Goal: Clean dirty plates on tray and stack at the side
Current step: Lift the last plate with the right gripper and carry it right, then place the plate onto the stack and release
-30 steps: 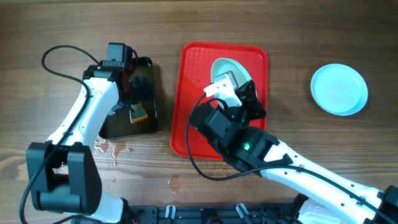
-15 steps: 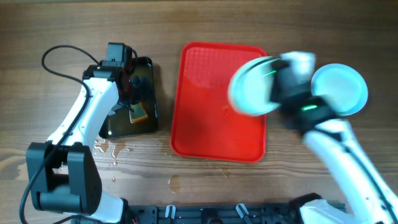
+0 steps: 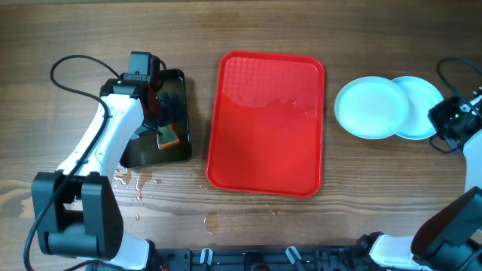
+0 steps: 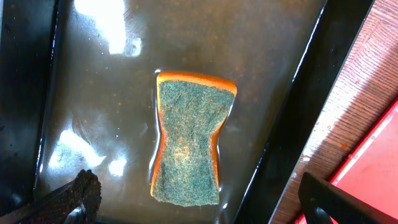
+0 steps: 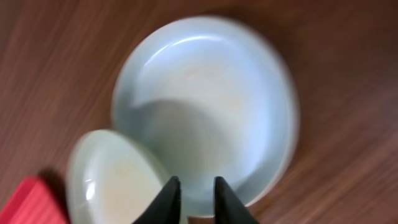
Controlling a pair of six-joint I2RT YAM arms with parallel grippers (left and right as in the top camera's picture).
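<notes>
Stacking step: the large red plastic tray (image 3: 267,150) sits plateless mid-table; two pale round shallow plates (image 3: 370,108) overlap askew by the right edge. The right pincer (image 5: 191,200) is opening and empty; left pincer (image 4: 198,194) spread. Next, we judge: square the stack

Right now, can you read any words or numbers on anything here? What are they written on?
None: no word, number or sign can be read in any view.
red tray: plain, nothing written.
left plate and right plate: plain.
sponge and black tray: nothing written.
The right wrist view is blurred, but no writing shows there either.
</notes>
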